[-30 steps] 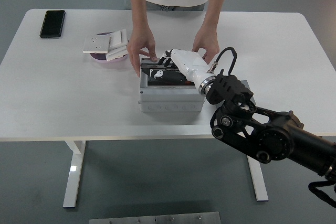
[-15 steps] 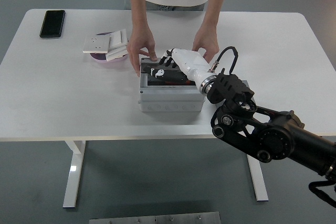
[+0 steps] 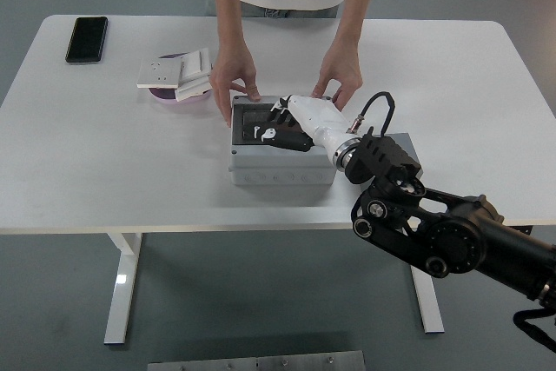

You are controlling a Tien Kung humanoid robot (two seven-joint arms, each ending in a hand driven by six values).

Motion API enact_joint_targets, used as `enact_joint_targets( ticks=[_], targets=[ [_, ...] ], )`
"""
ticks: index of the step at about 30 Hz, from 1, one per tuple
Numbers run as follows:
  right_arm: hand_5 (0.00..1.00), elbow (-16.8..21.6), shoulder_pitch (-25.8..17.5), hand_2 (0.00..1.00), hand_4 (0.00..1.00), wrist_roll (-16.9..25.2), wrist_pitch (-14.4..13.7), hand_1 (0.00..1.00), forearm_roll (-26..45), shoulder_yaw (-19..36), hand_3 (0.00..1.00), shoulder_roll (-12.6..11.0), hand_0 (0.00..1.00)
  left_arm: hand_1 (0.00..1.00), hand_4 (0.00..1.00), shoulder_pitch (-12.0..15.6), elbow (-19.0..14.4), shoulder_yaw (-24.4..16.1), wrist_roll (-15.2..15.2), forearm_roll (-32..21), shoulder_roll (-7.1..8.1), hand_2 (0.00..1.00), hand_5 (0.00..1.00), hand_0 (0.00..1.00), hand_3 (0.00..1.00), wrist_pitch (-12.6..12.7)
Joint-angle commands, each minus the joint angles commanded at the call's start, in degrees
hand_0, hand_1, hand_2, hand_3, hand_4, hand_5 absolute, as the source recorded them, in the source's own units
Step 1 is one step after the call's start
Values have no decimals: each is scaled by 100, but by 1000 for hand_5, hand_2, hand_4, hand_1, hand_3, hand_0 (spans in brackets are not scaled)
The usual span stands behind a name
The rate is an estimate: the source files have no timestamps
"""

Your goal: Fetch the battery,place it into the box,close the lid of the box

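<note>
The right hand point(image 3: 291, 123) reached over the open grey box point(image 3: 280, 162), its fingers point(image 3: 276, 132) curled around a black battery point(image 3: 282, 138) just above the box's interior. Beyond the fingers, a person's two hands point(image 3: 234, 76) rested at the box's far edge. Well left of the fingers lay white switch plates point(image 3: 178, 71) on a purple dish and a black phone point(image 3: 87, 38).

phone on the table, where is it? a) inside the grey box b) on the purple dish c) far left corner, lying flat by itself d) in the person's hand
c: the black phone lies flat near the far left corner of the white table, apart from the grey box and from the purple dish, and neither of the person's hands touches it.
</note>
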Motion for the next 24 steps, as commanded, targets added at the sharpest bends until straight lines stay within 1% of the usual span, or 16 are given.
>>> enact_joint_targets(
  ticks=[5, 9, 12, 15, 18, 22, 23, 24],
  targets=[
    [998, 83, 9, 625, 937, -20, 3, 595, -49, 41, 627, -35, 348, 740, 411, 7, -3, -2, 2, 6, -3, 586, 2, 642, 529, 5],
    [998, 162, 87, 625, 937, -140, 85, 595, -167, 240, 627, -127, 348, 740, 411, 12, -1, 2, -3, -3, -5, 586, 2, 642, 529, 9],
    [998, 213, 98, 624, 936, -369, 249, 595, -320, 542, 626, -229, 350, 739, 409, 14, 1, 11, -10, -25, -8, 586, 2, 642, 529, 12],
    [998, 229, 13, 624, 936, -501, 296, 595, -415, 887, 626, -324, 350, 739, 409, 20, 2, 28, -18, -54, -15, 586, 2, 642, 529, 12],
    [998, 211, -192, 621, 936, -387, 127, 595, -358, 1290, 627, -396, 358, 739, 408, 34, 1, 48, -26, -90, -26, 586, 2, 641, 529, 12],
    [998, 175, -570, 621, 936, 61, -289, 595, -34, 1885, 627, -458, 358, 739, 408, 66, -1, 73, -39, -136, -46, 586, 2, 641, 529, 13],
    [998, 161, -679, 632, 935, 196, -399, 605, 81, 2052, 650, -462, 461, 739, 408, 74, -1, 78, -42, -144, -52, 586, 2, 642, 529, 14],
    [998, 149, -761, 632, 935, 311, -476, 605, 172, 2193, 650, -461, 461, 739, 408, 80, -1, 80, -44, -150, -56, 586, 2, 642, 529, 15]
  ],
)
